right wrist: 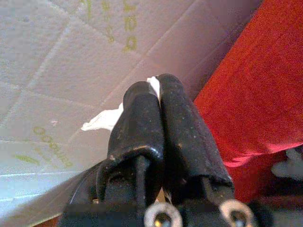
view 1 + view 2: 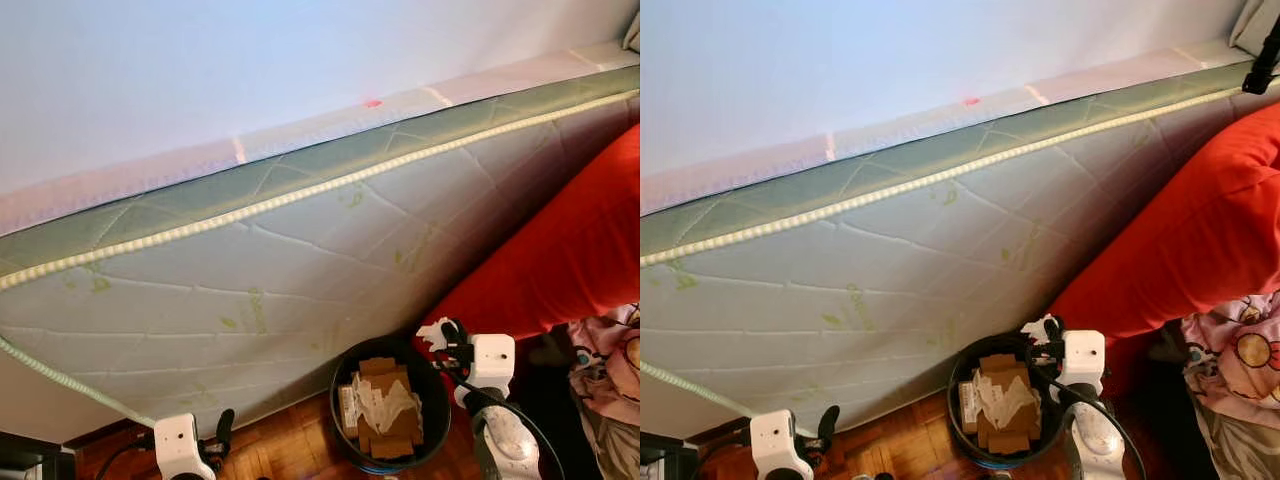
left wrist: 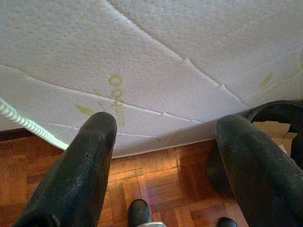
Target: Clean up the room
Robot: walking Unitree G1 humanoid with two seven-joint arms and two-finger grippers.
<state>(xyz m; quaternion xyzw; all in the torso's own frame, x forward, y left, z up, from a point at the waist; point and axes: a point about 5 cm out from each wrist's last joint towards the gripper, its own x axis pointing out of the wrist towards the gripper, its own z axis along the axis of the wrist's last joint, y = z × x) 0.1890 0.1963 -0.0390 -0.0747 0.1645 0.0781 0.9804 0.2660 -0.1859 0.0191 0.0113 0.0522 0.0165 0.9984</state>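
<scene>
A black round bin (image 2: 345, 372) stands on the wooden floor against a leaning mattress (image 2: 300, 260). Cardboard pieces (image 2: 388, 415) and crumpled paper lie in it. My right gripper (image 2: 441, 333) hovers at the bin's far right rim, shut on a scrap of white paper (image 1: 102, 120) that sticks out past the fingertips, also seen as the white paper (image 2: 1038, 326). My left gripper (image 2: 224, 425) hangs low to the left of the bin, over the floor, open with nothing between its fingers (image 3: 85, 161).
The quilted white mattress with green edging leans against the wall. A red bedcover (image 2: 570, 250) drapes down on the right. Patterned pink fabric (image 2: 1240, 360) lies at the far right. Parquet floor (image 2: 290, 450) shows beside the bin.
</scene>
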